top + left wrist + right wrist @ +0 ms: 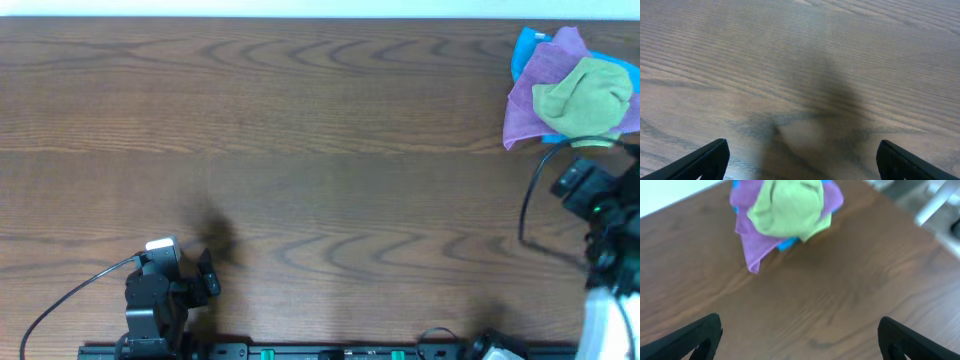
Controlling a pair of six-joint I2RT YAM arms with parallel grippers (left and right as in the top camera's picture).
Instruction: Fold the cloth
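The lime-green cloth (585, 96) lies crumpled on top of a pile at the table's far right corner; it also shows in the right wrist view (787, 206). A small white tag shows on the blue cloth. My right gripper (799, 336) is open and empty over bare wood, short of the pile; in the overhead view the right arm (592, 185) sits just in front of the pile. My left gripper (801, 159) is open and empty over bare wood, and its arm (165, 290) is at the front left, far from the cloth.
A purple cloth (535, 88) and a blue cloth (524, 46) lie under the green one. The purple cloth (752, 245) hangs out toward my right gripper. The table's far edge (300, 17) meets a white wall. A black rail (330, 351) runs along the front.
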